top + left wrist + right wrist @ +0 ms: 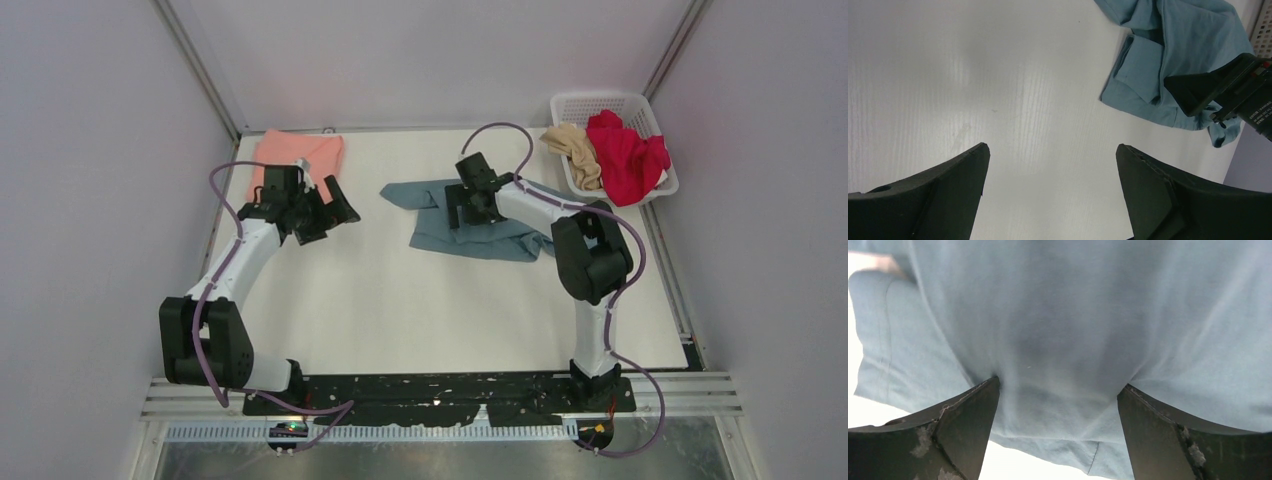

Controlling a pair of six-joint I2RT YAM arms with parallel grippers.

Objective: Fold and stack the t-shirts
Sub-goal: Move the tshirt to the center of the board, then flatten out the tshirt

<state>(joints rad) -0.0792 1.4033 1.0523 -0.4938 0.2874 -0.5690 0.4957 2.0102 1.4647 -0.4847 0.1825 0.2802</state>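
Note:
The slate-blue t-shirt lies crumpled on the white table at centre right; it also shows in the left wrist view and fills the right wrist view. My right gripper is open, its fingertips pressed down on the shirt's cloth, which bunches between them. My left gripper is open and empty over bare table, left of the blue shirt. The salmon-pink t-shirt lies folded at the back left. The red t-shirt and the beige t-shirt sit in the basket.
The white lattice basket stands at the back right corner. Grey walls close in both sides and the back. The table stretches white toward the arm bases at the near edge.

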